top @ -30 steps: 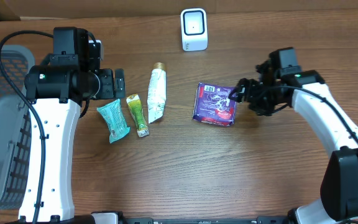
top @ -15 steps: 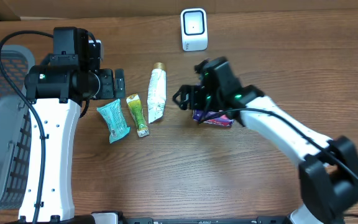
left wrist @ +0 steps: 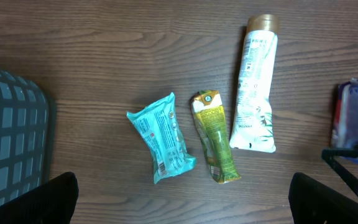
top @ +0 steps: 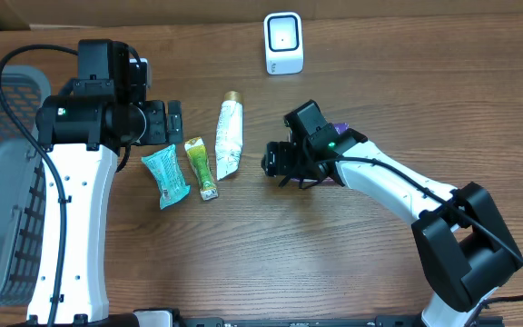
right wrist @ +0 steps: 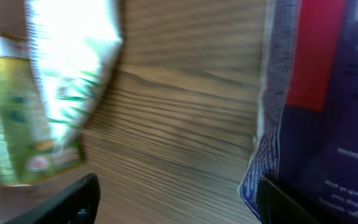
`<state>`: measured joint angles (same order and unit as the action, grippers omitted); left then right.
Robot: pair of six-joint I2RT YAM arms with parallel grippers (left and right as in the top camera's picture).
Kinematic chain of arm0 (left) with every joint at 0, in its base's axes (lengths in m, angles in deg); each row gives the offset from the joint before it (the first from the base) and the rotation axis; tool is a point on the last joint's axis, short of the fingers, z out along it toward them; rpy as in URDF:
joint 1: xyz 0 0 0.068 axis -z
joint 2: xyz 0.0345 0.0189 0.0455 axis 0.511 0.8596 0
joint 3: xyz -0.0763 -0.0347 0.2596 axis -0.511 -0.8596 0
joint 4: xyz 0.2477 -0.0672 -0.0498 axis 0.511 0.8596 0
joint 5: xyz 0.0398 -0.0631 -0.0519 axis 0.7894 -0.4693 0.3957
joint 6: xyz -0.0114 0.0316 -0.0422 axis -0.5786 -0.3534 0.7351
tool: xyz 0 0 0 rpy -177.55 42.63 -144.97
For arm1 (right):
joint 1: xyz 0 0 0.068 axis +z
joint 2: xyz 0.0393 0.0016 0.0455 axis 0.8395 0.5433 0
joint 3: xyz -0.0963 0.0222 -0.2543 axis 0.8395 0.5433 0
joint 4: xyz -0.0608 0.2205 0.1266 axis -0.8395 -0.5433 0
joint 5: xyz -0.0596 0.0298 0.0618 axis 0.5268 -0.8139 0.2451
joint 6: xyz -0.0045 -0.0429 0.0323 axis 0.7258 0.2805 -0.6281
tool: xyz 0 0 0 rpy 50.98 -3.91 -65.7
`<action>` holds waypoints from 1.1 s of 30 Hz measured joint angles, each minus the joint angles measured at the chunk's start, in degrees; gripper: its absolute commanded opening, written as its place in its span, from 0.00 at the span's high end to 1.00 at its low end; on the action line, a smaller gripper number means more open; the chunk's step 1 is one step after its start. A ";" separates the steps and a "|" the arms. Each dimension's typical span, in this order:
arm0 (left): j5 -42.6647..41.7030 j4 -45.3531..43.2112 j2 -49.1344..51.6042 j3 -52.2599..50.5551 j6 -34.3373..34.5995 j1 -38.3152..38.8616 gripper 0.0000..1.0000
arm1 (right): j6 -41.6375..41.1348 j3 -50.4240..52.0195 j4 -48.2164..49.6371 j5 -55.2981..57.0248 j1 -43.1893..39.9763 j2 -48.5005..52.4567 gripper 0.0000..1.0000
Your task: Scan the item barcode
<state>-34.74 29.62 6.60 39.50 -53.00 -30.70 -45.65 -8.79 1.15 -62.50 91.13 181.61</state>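
Near the worktop's (top: 379,263) middle, the right end effector (right wrist: 179,199) hangs wide open and empty over the purple packet's (right wrist: 328,93) edge — the left end effector (left wrist: 185,202) gapes empty too — so gripping, lifting and presenting it to the far white scanner (top: 283,43) are all left to do.

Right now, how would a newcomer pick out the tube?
On the table, find the grey basket at the left, then the three items in a row beside it. The tube is farthest from it: longest, white, gold-capped, unlike the green sachet and teal packet.
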 measured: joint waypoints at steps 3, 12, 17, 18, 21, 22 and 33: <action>0.02 0.00 0.00 0.00 0.00 0.00 0.00 | 1.27 -0.48 -4.79 1.20 -1.03 0.00 0.23; -0.02 0.02 0.00 0.00 0.00 0.00 0.01 | 5.84 -12.92 -19.80 -2.45 -8.41 -1.46 0.18; 0.00 0.02 0.00 0.00 0.00 0.00 0.00 | 9.11 -15.78 -24.09 -5.79 -18.21 -5.86 0.07; 0.00 0.00 0.00 0.00 0.00 0.00 0.00 | 10.14 -15.78 -24.59 -6.49 -20.68 -6.21 0.07; 0.00 -0.02 0.00 0.00 0.00 0.00 0.01 | 14.40 -15.30 -24.90 -9.73 -28.06 -5.66 0.07; 0.02 0.02 0.00 0.00 0.00 0.00 0.00 | 16.00 -14.91 -24.98 -10.99 -30.23 -5.14 0.06; 0.00 0.02 0.00 0.00 0.00 0.00 0.01 | 31.15 -10.67 -24.72 -23.71 -35.56 6.08 0.04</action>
<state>-34.74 29.64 6.60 39.50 -53.00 -30.70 -14.50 -19.45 -23.57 -86.22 55.57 187.69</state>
